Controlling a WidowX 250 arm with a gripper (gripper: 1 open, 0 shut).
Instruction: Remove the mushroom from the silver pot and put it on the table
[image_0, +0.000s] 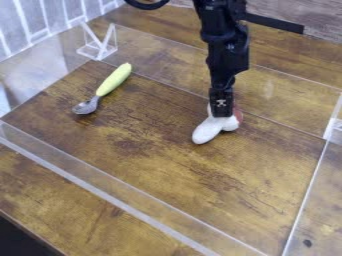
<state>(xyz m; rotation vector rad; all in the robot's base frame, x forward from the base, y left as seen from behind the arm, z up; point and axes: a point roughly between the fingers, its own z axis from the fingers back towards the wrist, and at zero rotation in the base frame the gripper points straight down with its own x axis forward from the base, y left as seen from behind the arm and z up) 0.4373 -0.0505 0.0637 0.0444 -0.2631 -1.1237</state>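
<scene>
The mushroom (210, 130) lies on its side on the dark wood table (147, 140), white stem toward the front left, reddish cap mostly hidden behind the gripper. My gripper (223, 108) hangs just above and behind it, pointing down, jaws closed on it. The silver pot is out of view.
A silver spoon with a yellow-green handle (106, 86) lies at the left. Clear acrylic walls (94, 185) ring the table, and a clear stand (96, 42) sits at the back left.
</scene>
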